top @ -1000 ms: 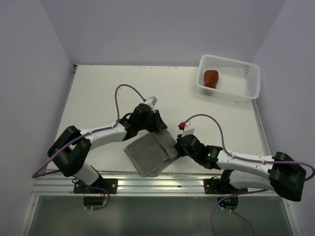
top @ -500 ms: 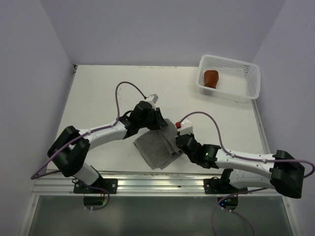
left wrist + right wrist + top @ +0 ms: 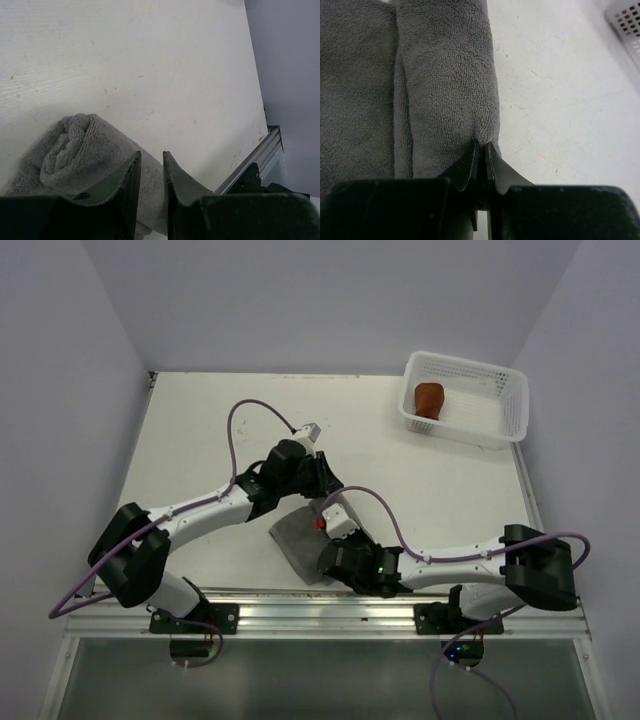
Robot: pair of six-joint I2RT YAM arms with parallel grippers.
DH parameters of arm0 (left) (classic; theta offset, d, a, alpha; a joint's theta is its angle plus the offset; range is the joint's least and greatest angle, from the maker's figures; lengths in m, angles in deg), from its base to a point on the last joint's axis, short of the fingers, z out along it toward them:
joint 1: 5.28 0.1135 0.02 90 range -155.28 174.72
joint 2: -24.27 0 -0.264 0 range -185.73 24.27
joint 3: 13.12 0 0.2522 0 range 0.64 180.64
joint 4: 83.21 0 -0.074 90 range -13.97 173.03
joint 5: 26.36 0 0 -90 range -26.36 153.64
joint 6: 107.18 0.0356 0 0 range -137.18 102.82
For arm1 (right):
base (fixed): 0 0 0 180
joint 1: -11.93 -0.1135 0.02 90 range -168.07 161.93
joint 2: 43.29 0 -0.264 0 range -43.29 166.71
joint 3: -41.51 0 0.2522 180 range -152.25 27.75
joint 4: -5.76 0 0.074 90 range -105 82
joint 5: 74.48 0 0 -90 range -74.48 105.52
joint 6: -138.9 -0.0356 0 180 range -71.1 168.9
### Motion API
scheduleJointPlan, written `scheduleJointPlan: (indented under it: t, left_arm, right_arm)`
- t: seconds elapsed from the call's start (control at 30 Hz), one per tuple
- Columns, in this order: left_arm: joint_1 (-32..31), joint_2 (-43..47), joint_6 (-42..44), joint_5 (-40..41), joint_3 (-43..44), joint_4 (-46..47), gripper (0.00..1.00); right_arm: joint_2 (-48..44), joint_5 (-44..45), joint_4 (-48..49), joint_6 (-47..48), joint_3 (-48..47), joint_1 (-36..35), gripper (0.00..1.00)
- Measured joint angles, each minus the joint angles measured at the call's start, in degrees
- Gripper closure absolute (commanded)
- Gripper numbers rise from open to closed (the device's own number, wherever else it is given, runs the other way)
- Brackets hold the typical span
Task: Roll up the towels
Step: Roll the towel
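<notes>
Top external showed the white table [image 3: 200,430], a mesh basket [image 3: 508,390] holding the stubby rust towel [image 3: 430,398], and the fuzzy grey towel [image 3: 292,540] part-rolled near the front edge. The right gripper [image 3: 481,145] pinched its fold; the left gripper [image 3: 151,156] stood narrowly parted at the roll, grip unclear. Earlier the cloth lay wider.

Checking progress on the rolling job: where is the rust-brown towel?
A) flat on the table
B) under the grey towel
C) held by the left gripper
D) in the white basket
D: the rust-brown towel sits inside the white basket at the table's far right corner.
</notes>
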Motion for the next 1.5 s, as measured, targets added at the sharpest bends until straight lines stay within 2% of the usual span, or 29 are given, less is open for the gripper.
scheduleJointPlan:
  t: [0.3,0.57,0.93,1.03,1.07,1.1,1.2,1.5]
  left_arm:
    - [-0.76,0.44,-0.02,-0.15,-0.63,0.15,0.73]
    - [-0.85,2.99,-0.15,-0.15,-7.43,0.79,0.73]
    - [-0.85,6.32,-1.55,0.74,-15.72,4.2,0.73]
    - [-0.85,6.47,-1.66,1.07,-17.27,5.77,0.73]
    - [-0.85,6.49,-1.7,1.2,-17.7,6.14,0.73]
    - [-0.85,6.49,-1.75,1.29,-18.08,6.51,0.73]
    - [-0.85,6.49,-2.03,1.86,-18.8,7.41,0.73]
    - [-0.85,6.93,-2.91,3.17,-20.57,9.05,0.74]
  right_arm:
    - [13.16,9.2,-6.62,-0.26,-10.27,-8.33,1.0]
    - [23.19,13.11,-13.16,-2.43,-17.09,-13.35,1.0]
    - [24.98,12.33,-13.68,-3.87,-17.99,-14.27,1.0]
    - [24.96,11.34,-13.31,-4.2,-17.99,-14.25,0.89]
    - [24.94,11.02,-13.07,-4.33,-17.99,-14.12,0.76]
    - [24.76,10.64,-12.76,-4.61,-17.94,-13.94,0.73]
    - [22.29,7.67,-11.17,-5.35,-16.7,-12.81,0.65]
    - [5.9,-3.28,-6.34,-8.31,-10.4,-7.69,0.51]
